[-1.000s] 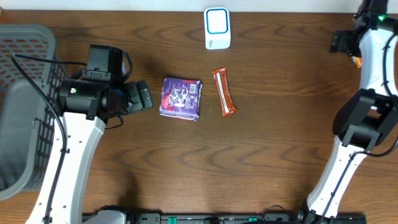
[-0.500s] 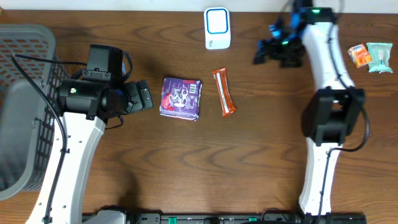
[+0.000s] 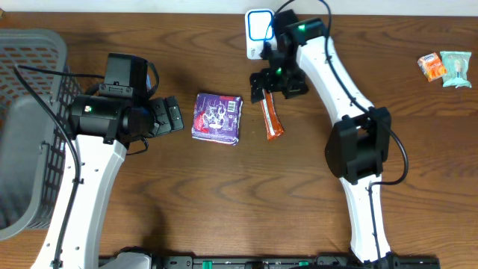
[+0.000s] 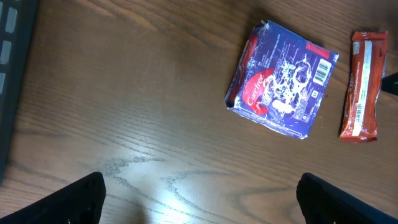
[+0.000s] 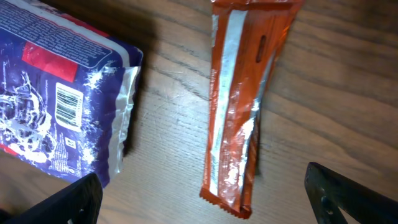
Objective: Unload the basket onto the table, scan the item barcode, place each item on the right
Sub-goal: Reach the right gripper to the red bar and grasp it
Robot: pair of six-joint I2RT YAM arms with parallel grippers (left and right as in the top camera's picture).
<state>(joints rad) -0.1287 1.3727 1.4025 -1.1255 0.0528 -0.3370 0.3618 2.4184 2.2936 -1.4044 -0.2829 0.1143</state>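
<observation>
The orange snack bar [image 5: 239,112] lies between the right gripper's [image 5: 211,198] spread jaws.

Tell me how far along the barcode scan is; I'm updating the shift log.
Part looks done: two small packets lie set aside at the far right; the orange snack bar and purple packet lie flat on the table, neither lifted. In hand: the right gripper hovers over the bar's far end, jaws open, empty. Remaining: grasp an item and show its barcode to the white scanner.
</observation>
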